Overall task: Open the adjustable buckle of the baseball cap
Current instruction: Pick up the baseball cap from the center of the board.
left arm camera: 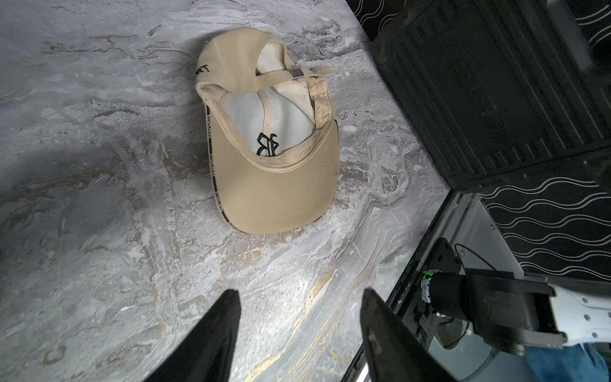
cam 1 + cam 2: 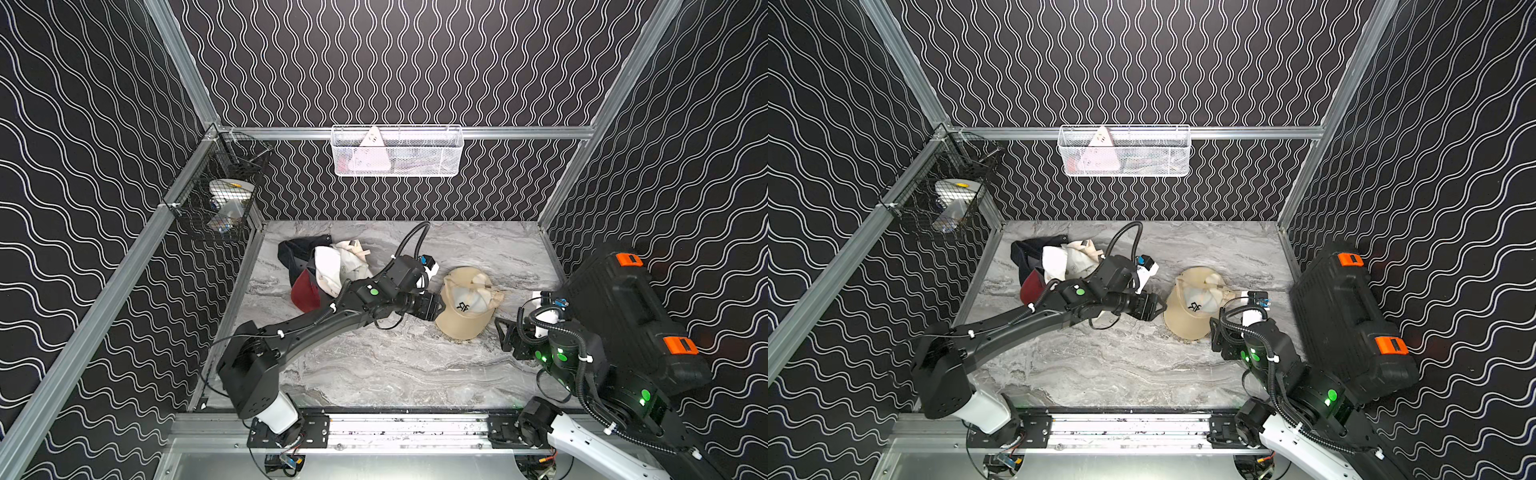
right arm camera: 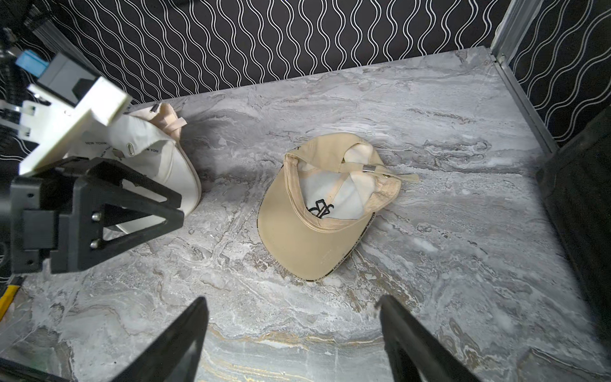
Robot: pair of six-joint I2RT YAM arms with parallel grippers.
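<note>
My worktop (image 2: 395, 374) carries a black case (image 2: 623, 316) at my right. The white mesh basket (image 2: 397, 151) (hung on the back rail) holds a pale wedge; the black wire basket (image 2: 216, 195) holds a white roll. The tan baseball cap (image 2: 461, 324) lies upside down, its strap threaded through the buckle (image 1: 296, 74), between my left pincer (image 1: 299, 294) and right pincer (image 3: 294, 301), the left part open, the right wide, both empty.
</note>
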